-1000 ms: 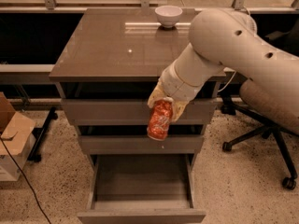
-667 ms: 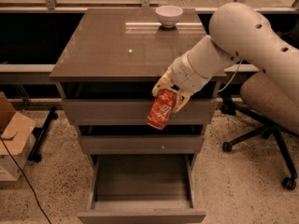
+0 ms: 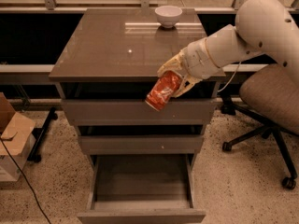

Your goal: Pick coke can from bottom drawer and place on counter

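My gripper (image 3: 174, 78) is shut on the coke can (image 3: 162, 92), a red-orange can held tilted with its lower end pointing down-left. The can hangs in the air in front of the counter's front edge, over the top drawer's front, right of centre. The counter (image 3: 107, 50) is the glossy grey-brown cabinet top. The bottom drawer (image 3: 140, 181) is pulled out, with its grey inside showing and nothing in it. My white arm comes in from the upper right.
A white bowl (image 3: 168, 16) stands at the back of the counter. An office chair (image 3: 271, 101) stands right of the cabinet. A cardboard box (image 3: 11, 134) and a cable lie on the floor at left. The two upper drawers are closed.
My gripper has lifted the can up and a little to the right, from in front of the top drawer to the level of the counter's front edge. The arm has drawn back to the right.
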You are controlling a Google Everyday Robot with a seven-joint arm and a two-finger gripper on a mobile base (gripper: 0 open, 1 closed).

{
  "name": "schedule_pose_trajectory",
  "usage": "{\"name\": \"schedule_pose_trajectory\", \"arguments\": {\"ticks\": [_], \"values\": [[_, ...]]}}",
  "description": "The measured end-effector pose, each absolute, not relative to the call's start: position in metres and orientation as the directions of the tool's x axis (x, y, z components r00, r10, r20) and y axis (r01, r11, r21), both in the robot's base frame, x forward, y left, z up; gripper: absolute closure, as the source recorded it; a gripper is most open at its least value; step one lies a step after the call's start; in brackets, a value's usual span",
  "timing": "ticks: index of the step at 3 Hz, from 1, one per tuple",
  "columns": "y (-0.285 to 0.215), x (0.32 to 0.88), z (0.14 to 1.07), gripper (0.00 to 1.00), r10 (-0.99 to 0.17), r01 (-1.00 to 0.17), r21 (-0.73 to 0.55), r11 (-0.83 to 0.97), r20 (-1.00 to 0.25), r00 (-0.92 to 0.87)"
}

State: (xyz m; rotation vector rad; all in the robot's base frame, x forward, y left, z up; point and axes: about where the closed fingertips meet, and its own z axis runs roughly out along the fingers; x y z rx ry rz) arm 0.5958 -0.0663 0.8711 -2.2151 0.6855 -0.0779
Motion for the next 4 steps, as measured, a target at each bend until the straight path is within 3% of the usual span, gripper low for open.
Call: {"name": "schedule_pose_trajectory", "arguments": {"ticks": [2,4], "values": [[-0.059,0.636,0.900,1.00,-0.574,-0.476,-0.819,-0.320,-0.232,0.785],[-0.049,0.689,0.913,1.00,-0.727,-0.528,-0.830,-0.180,-0.250,0.640]]}}
